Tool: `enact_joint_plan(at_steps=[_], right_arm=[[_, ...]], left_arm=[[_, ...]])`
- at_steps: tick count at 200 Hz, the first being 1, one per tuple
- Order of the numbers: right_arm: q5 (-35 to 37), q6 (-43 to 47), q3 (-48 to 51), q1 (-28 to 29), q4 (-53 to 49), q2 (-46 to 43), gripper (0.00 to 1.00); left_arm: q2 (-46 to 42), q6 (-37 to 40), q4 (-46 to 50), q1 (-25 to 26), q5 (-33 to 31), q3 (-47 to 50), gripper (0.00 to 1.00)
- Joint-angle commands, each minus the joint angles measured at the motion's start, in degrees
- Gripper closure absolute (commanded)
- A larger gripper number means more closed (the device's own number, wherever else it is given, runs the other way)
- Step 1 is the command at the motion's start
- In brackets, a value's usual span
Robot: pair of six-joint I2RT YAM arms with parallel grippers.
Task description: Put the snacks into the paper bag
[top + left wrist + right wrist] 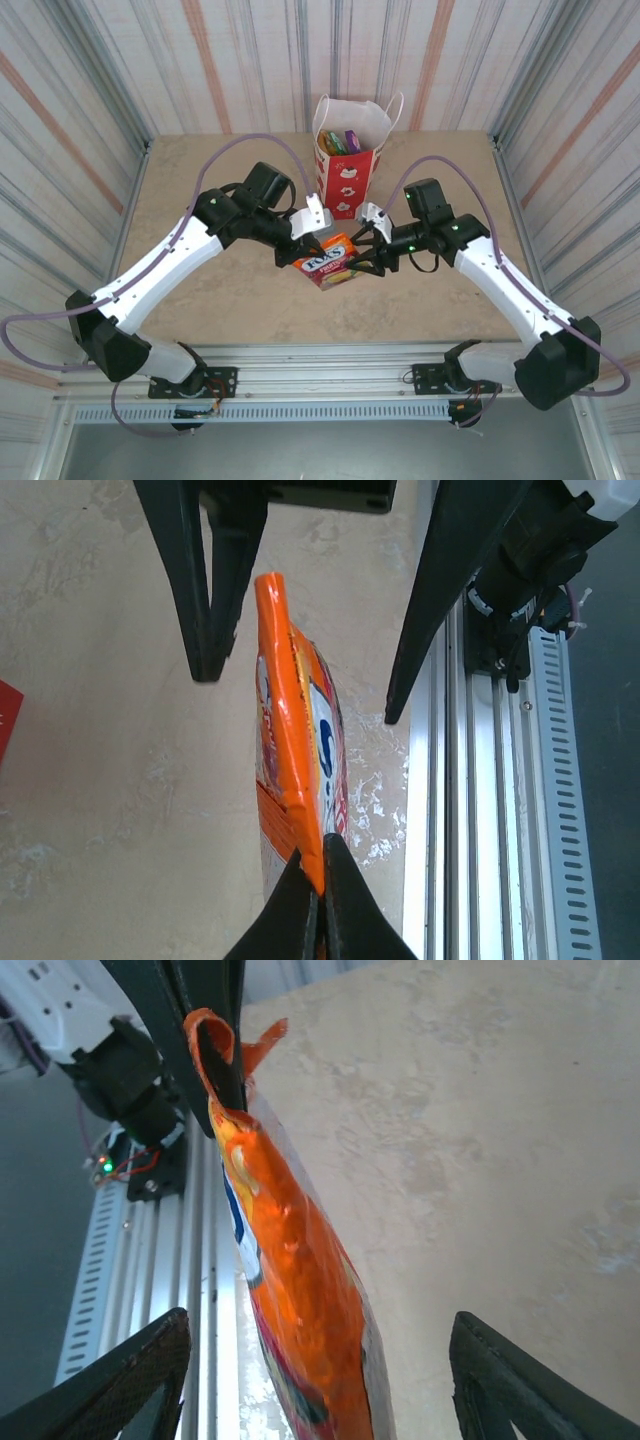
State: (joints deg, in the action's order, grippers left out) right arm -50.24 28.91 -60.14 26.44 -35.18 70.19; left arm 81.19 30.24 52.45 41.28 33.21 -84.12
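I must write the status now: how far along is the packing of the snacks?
Done: several packets already sit in the paper bag. In hand: the left gripper pinches the FOX'S packet by its edge, the open right gripper straddling it. Left: this packet must go into the bag.

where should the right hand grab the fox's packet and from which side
Take the free end seam of the FOX'S packet, opposite the end the left hand pinches. Come from the robot's right, where the open right hand is: the packet sits edge-on between its fingers, so they close on the two flat faces.
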Motion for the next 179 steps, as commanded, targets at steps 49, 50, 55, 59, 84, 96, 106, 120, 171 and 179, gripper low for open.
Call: enact_joint_plan(at_steps=[49, 50, 55, 59, 84, 96, 106, 120, 171, 179], right_arm=[[-3.9, 1.7, -0.5, 1.6, 0.1, 2.1, 0.55], [-3.8, 1.7, -0.5, 1.6, 0.1, 2.1, 0.55], [-2.8, 1.8, -0.5, 1.6, 0.1, 2.0, 0.57], [-2.1, 1.8, -0.4, 1.6, 0.1, 1.8, 0.59], [-0.3, 2.2, 0.2, 1.3, 0.8, 1.0, 0.69], [-0.1, 2.2, 0.4, 1.2, 1.1, 0.6, 0.75], [0.2, 2.1, 0.7, 1.0, 1.5, 0.3, 0.79], [0.7, 2.0, 0.9, 0.7, 1.9, -0.3, 0.84], [0.8, -3.2, 4.0, -2.9, 9.0, -3.5, 0.97], [1.0, -5.3, 5.3, -3.8, 11.6, -4.6, 0.98]], left_arm=[[-0.5, -0.8, -2.0, 0.8, -3.0, -2.4, 1.00], [-0.4, -0.8, -2.0, 0.8, -3.1, -2.4, 1.00], [-0.5, -0.9, -2.0, 0.8, -3.5, -2.4, 1.00], [-0.3, -1.0, -2.0, 0.8, -3.7, -2.4, 1.00], [0.4, -1.6, -2.3, 0.8, -4.4, -2.7, 1.00], [0.7, -2.0, -2.7, 0.8, -4.5, -2.8, 1.00], [0.9, -2.2, -3.2, 0.8, -4.6, -2.7, 1.00], [1.2, -2.5, -4.0, 0.9, -4.5, -2.6, 0.99], [0.9, -6.7, -8.8, -1.0, -7.6, -1.0, 0.49], [0.4, -8.6, -10.6, -2.0, -8.2, 0.1, 0.39]])
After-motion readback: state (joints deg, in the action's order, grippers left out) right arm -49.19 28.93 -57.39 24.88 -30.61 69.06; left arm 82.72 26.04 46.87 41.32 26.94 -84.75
